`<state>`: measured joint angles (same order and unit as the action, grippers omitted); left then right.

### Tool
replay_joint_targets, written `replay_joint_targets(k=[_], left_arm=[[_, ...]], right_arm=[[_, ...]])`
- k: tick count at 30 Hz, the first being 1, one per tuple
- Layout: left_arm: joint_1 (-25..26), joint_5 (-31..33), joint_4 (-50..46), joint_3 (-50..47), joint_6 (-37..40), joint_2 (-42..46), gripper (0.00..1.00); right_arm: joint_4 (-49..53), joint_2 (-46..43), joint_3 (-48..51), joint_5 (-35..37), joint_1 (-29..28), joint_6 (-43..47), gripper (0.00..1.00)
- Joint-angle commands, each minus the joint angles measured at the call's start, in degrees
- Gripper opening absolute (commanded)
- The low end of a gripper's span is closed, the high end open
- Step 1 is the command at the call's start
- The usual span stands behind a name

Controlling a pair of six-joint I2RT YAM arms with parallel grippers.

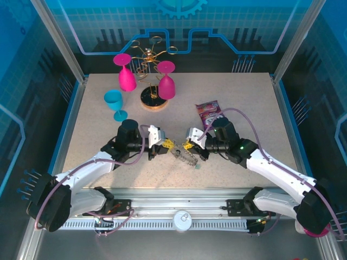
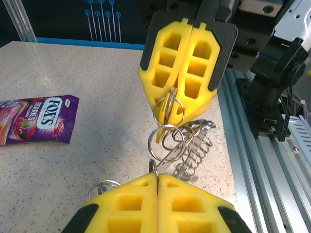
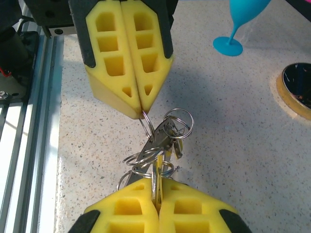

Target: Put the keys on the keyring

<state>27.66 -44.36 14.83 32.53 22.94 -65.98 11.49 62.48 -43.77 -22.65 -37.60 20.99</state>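
Top: left gripper [image 1: 162, 145] and right gripper [image 1: 190, 144] are both closed, tips facing. The keyring [image 1: 186, 157] hangs in the air between them, at 5 o'clock of the left tips.
Left wrist: left gripper [image 2: 158, 177] pinches a keyring [image 2: 193, 145] loop; right gripper [image 2: 176, 112] at 12 o'clock clamps the keys [image 2: 167, 104].
Right wrist: right gripper [image 3: 156, 180] grips the keys [image 3: 171, 138] on the keyring [image 3: 145, 158]. Left gripper [image 3: 141, 114] at 12 o'clock is closed on a loop.

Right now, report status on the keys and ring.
Left gripper shut on a keyring loop. Right gripper shut on the keys, tip to tip with the left. Candy bag and blue goblet stand off; nothing in the way.
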Motion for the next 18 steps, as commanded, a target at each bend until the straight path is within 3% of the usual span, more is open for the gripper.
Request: replay_joint_targets(k=[1,6,7,9,14,18], left_arm=[[0.3,1.2,-3.2,1.1,3.1,0.7,0.00],[0.5,5.9,-1.4,1.0,2.2,0.6,0.02],[0.5,6.3,-0.9,1.0,2.0,0.6,0.06],[0.5,7.0,0.0,1.0,1.5,1.0,0.23],[0.6,8.7,-0.4,0.3,1.3,3.6,0.50],[0.6,11.5,-1.9,-0.7,0.4,7.3,0.61]], right_arm=[[2.4,0.3,-4.1,2.2,-0.6,-2.6,0.00],[3.5,0.2,-5.5,2.9,-2.1,-3.9,0.00],[3.6,0.3,-5.5,3.2,-2.2,-4.1,0.00],[3.9,0.4,-5.8,3.4,-2.4,-4.4,0.00],[6.1,1.6,-8.4,5.5,-2.9,-5.3,0.00],[8.8,2.9,-10.9,7.1,-3.2,-5.5,0.00]])
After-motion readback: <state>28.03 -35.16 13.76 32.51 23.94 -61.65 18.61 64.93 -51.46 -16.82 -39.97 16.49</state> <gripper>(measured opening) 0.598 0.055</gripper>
